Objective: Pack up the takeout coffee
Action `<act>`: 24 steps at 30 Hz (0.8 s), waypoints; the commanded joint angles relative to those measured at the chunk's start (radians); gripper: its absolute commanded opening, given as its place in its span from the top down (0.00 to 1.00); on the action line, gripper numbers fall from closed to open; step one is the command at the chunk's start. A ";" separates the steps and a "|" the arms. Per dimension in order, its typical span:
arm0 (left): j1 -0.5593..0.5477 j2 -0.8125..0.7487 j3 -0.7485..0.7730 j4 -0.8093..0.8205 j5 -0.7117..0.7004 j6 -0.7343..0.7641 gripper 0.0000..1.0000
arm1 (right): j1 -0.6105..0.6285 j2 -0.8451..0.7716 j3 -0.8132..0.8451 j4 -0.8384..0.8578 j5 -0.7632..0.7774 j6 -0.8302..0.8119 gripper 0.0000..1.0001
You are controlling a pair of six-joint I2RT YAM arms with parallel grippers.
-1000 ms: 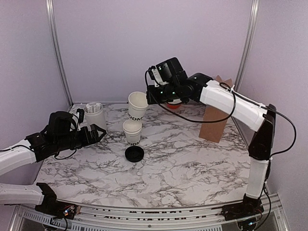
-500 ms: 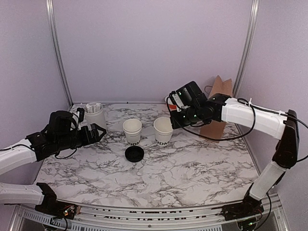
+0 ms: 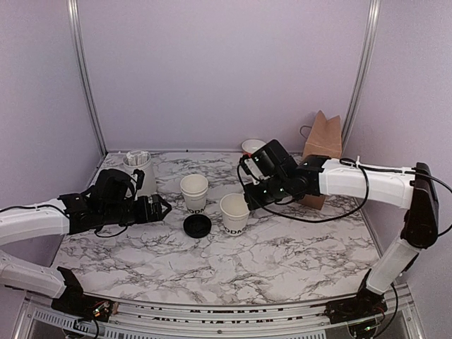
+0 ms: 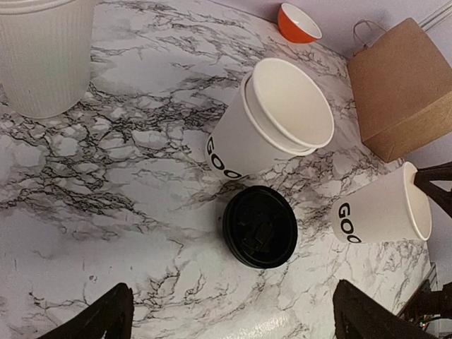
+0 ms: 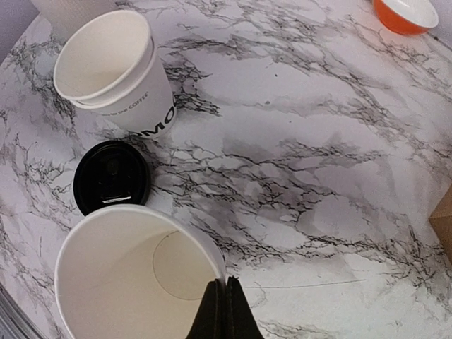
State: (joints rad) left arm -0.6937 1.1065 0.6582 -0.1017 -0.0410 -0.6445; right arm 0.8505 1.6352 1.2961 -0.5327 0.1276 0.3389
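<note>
Upright, mouth up, the cup [image 3: 234, 213] sat just right of the lid [image 3: 197, 226], nearer than before, rim pinched by the right gripper [image 3: 246, 203]; the left gripper [image 4: 234, 314] gaped apart.

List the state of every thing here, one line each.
single cup: upright, empty, unlidded, rim pinched by right gripper
black lid: flat on table, on no cup
cup stack: upright, nested, top cup empty
left gripper: open, holding nothing
right gripper: shut on single cup
orange bowl: upright
paper bag: standing
ribbed holder: upright
</note>
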 commanded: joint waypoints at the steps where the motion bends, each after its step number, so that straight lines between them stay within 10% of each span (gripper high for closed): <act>1: -0.057 0.089 0.057 0.024 -0.048 -0.017 0.02 | 0.040 0.030 -0.010 0.042 -0.010 0.005 1.00; 14: -0.174 0.383 0.252 -0.083 -0.156 -0.022 0.26 | 0.056 -0.020 -0.104 0.049 -0.001 0.054 0.89; 24: -0.174 0.508 0.348 -0.186 -0.248 -0.019 0.64 | 0.065 -0.091 -0.110 0.026 0.042 0.071 0.66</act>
State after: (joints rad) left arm -0.8661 1.5742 0.9634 -0.2138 -0.2325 -0.6647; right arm 0.9062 1.6039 1.1675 -0.5049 0.1318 0.3950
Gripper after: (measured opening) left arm 0.409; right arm 0.322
